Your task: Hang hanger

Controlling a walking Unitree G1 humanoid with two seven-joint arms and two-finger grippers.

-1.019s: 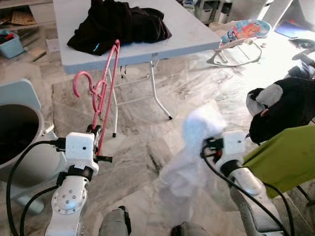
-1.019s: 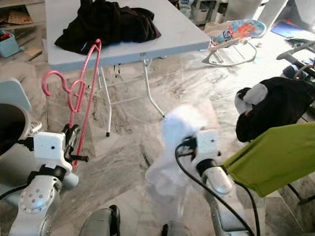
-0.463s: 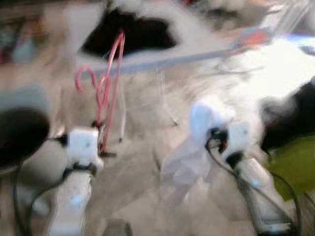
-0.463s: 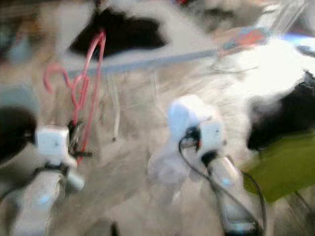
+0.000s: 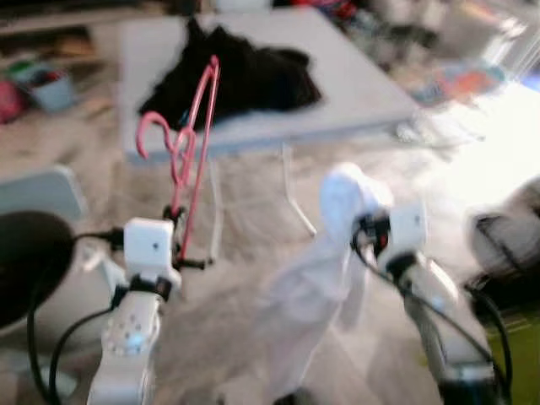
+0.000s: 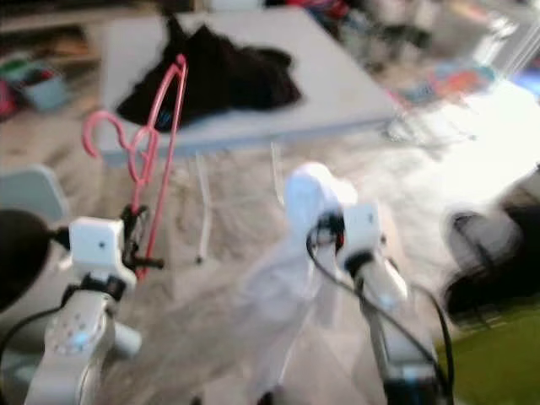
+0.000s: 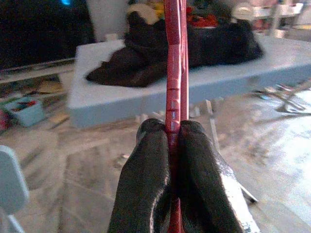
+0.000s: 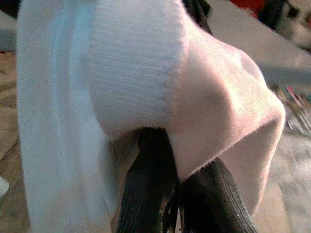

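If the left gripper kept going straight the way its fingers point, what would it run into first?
Probably the table edge with the black clothing heaped on top. The left gripper, shut on the pink hanger, points across open floor toward it; depth is hard to judge in these blurred frames.

A pale blue-grey folding worktop point(image 5: 354, 80) is standing at the far side of the scene on thin white metal legs point(image 5: 295, 198). A heap of black clothing point(image 5: 245, 76) is lying directly on its surface, toward the left half and reaching close to the near edge; the right half is showing bare. The worktop is resting on a grey-veined marble floor point(image 5: 236, 253), which is stretching toward the near side. On the floor at far left, a small light-blue bin point(image 5: 55, 89) is sitting; the view is blurred.
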